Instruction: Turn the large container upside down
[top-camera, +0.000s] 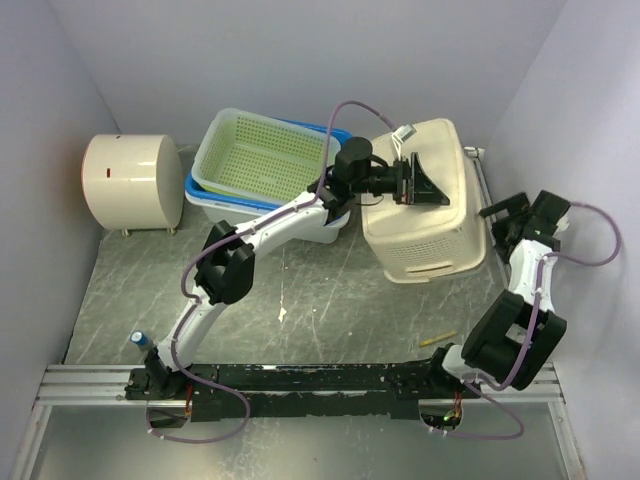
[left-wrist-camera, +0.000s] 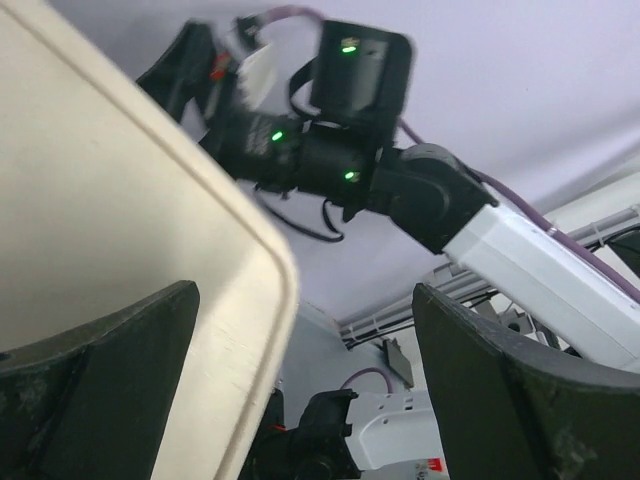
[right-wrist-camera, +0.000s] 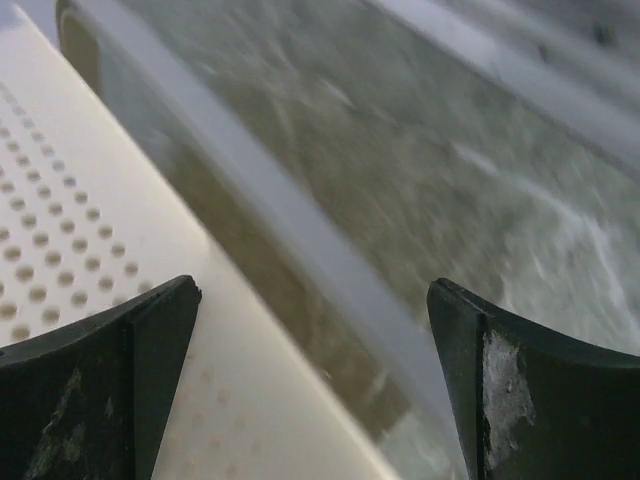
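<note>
Back right on the tabletop (top-camera: 320, 300): large container (top-camera: 420, 240) is bottom-up but still tilted, right side of its rim raised, long axis near-to-far. Left end effector (top-camera: 438, 188) open over its base; right end effector (top-camera: 500, 215) open beside its right wall.

No legible text, brand, number or sign in any view. Small red mark (top-camera: 105, 177) on the side of the cream drum (top-camera: 125, 182), top view: too small to read. Red-and-white patch (left-wrist-camera: 432, 466) on the white arm casing (left-wrist-camera: 395, 420) low in the left wrist view: cut by the frame edge, unreadable. Right wrist view: blurred, no lettering made out.
</note>
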